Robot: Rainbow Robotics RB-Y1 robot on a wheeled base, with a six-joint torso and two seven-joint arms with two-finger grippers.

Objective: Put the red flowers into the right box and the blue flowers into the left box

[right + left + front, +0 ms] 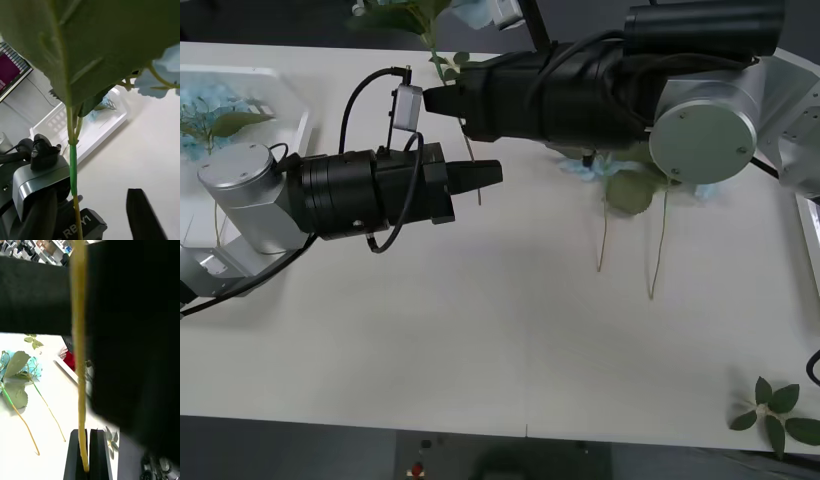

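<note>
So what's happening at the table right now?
A handover seems to be under way mid-table. The left gripper has its jaws shut on the stem of a blue flower. The right gripper reaches across right beside that stem. The left box already holds blue blooms. Two more blue flowers lie on the table under the right arm.
</note>
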